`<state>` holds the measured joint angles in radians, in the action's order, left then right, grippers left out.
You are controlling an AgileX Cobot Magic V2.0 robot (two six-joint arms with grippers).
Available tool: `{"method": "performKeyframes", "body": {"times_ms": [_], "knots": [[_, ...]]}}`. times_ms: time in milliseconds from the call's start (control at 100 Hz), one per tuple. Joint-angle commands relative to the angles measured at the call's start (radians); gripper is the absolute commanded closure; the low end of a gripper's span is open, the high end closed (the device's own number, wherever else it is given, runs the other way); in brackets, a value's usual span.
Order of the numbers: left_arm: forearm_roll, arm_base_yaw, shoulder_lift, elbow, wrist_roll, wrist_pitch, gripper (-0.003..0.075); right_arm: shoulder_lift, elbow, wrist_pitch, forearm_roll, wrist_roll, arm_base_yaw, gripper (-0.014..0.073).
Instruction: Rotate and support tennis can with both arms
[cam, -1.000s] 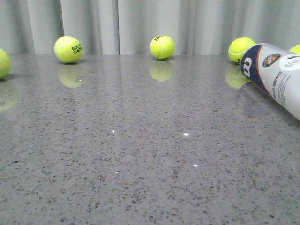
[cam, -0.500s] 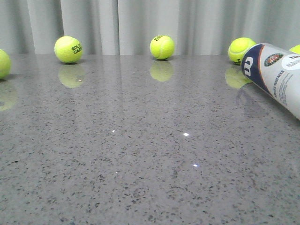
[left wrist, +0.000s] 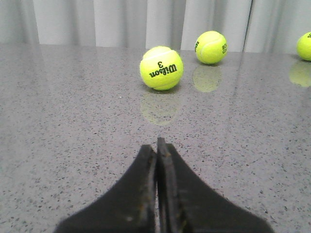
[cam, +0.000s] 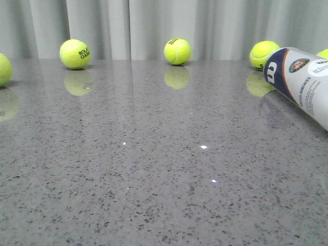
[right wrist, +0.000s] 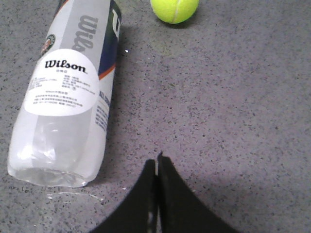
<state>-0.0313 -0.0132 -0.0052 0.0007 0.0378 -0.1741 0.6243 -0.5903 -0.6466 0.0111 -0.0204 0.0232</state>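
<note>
The tennis can (cam: 302,84) lies on its side at the table's right edge, navy panel and white "W" toward the middle, partly cut off by the frame. In the right wrist view the tennis can (right wrist: 68,92) lies flat, its clear end nearest the fingers. My right gripper (right wrist: 156,160) is shut and empty, a little beside that clear end, not touching it. My left gripper (left wrist: 156,145) is shut and empty above bare table, facing a yellow-green ball (left wrist: 161,68). Neither gripper shows in the front view.
Tennis balls line the back of the grey speckled table (cam: 154,169): one at far left (cam: 2,69), one left (cam: 75,54), one centre (cam: 177,51), one (cam: 264,54) behind the can. Another ball (right wrist: 174,9) lies beyond the can. Grey curtain behind.
The can has rolled slightly about its axis, so its label text has shifted. Nothing else has moved.
</note>
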Motion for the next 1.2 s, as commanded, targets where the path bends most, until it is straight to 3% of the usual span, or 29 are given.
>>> {"method": "performKeyframes", "body": {"times_ms": [0,60,140,200,360,630,1190], "knots": [[0.000,-0.002,-0.029,0.045,0.009,0.081,0.0739,0.077,-0.090,0.012,-0.019,0.005,-0.005,0.0491],[0.000,-0.002,-0.029,0.045,0.009,0.081,0.0738,0.120,-0.132,-0.025,-0.021,0.005,-0.009,0.0354],[0.000,-0.002,-0.029,0.045,0.009,0.081,0.0738,0.175,-0.194,-0.063,-0.027,0.005,-0.021,0.0060],[0.000,-0.002,-0.029,0.045,0.009,0.081,0.0738,0.216,-0.236,-0.088,-0.035,0.005,-0.031,-0.0066],[0.000,-0.002,-0.029,0.045,0.009,0.081,0.0738,0.348,-0.355,-0.140,-0.098,0.004,-0.064,-0.0015],[0.000,-0.002,-0.029,0.045,0.009,0.081,0.0738,0.564,-0.501,-0.153,-0.273,0.004,-0.075,-0.0016],[0.000,-0.002,-0.029,0.045,0.009,0.081,0.0739,0.900,-0.589,-0.160,-0.281,0.004,-0.075,-0.0013]]}}
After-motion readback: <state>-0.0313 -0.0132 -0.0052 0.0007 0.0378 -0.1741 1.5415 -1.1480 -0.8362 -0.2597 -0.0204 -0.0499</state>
